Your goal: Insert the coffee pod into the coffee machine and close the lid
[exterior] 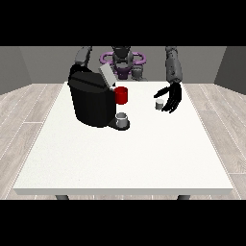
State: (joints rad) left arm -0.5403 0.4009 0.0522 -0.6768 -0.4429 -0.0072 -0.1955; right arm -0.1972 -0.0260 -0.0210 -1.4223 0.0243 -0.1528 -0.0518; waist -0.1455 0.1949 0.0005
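A black coffee machine (91,98) stands on the white table (125,158) at the left, its grey lid (107,74) tilted up and open. A small grey cup (122,118) sits on the machine's drip base. A small pale coffee pod (159,104) lies on the table to the right. The hand at the view's right (172,97) hovers just beside the pod, fingers spread and relaxed, not closed on it. The arm at the view's left goes down behind the machine, so its hand is hidden.
A red pod holder is attached at the machine's spout side. The table's front half stretches bare toward the camera. Wooden floor surrounds the table.
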